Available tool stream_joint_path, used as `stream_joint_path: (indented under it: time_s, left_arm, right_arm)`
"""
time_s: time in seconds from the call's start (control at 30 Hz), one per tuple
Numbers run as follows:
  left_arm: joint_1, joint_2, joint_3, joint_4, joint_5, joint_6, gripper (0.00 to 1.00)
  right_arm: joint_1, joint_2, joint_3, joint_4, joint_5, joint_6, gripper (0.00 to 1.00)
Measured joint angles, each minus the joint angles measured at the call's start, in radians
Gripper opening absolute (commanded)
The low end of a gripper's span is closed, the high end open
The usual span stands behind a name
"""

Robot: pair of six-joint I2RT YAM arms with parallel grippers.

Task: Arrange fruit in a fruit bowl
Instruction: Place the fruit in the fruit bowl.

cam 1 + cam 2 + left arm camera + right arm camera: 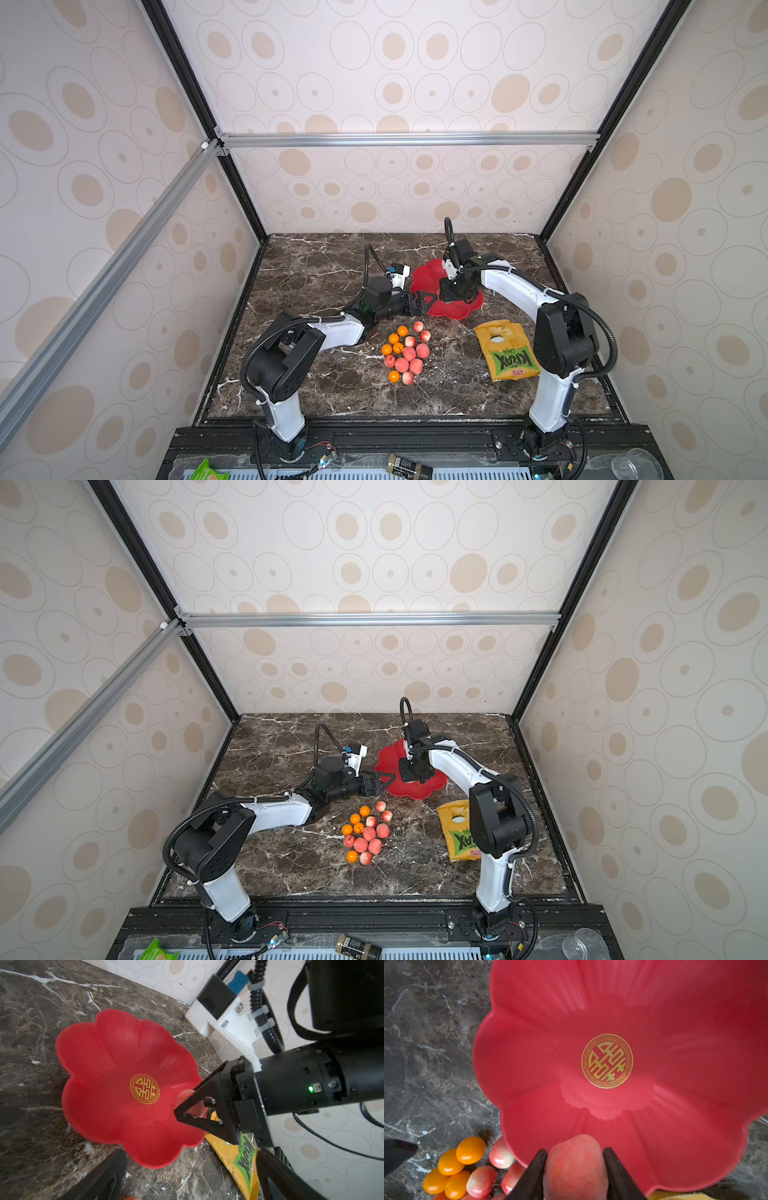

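Currently my right gripper (575, 1150) pinches a pink peach (576, 1169) over one petal of the red flower-shaped fruit bowl (529, 1053), short of its gold emblem (607, 1061). My left gripper (424, 301) is spread wide just beside the bowl's rim. Other peaches and tangerines (405, 353) sit clustered on the marble tabletop (316, 270) near the bowl, with a Krax chips bag (507, 353) alongside.
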Motion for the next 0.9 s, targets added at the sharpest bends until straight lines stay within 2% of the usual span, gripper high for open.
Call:
stream_joint_path:
  time_s: [0.53,0.9]
  left_arm:
    - [0.074,0.075,0.090,0.012,0.001,0.021,0.98]
    - [0.102,0.078,0.090,0.010,0.001,0.032,0.98]
  right_arm:
    - [-0.031,0.333,0.375,-0.064,0.010,-0.067,0.44]
    - [-0.031,0.447,0.502,-0.114,0.010,-0.071,0.44]
